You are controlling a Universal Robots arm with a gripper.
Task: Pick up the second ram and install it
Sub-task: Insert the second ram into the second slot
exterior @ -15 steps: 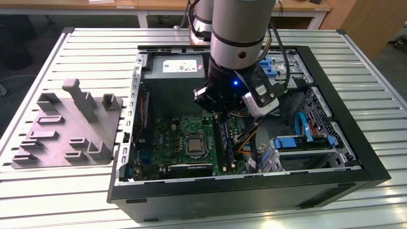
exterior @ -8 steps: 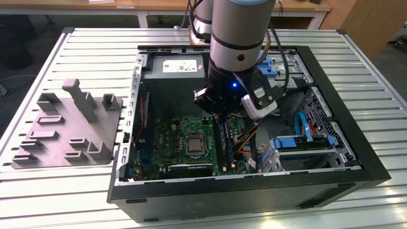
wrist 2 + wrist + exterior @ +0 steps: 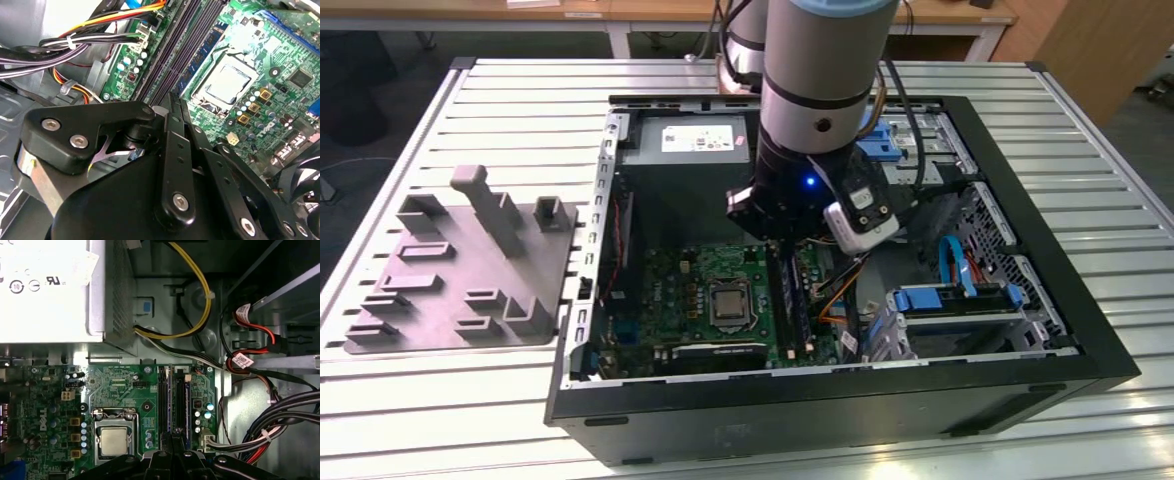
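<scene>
Exterior view: arm [image 3: 817, 110] reaches into the computer case [image 3: 787, 420] and leaves most of the slot area in view. In the second wrist view the tool [image 3: 170, 100] sits at the memory slots [image 3: 174, 50]; the second ram [image 3: 202, 52] stands just beside its tip. Tool state: closed

This looks like a robotics lab or workshop (more test bench than office): an open computer case [image 3: 1067, 330] lies on a ribbed aluminium-profile table [image 3: 520, 100], with a robot arm [image 3: 821, 70] above it, a grey fixture tray [image 3: 454, 270] beside it and wooden benches [image 3: 654, 15] behind it.
</scene>
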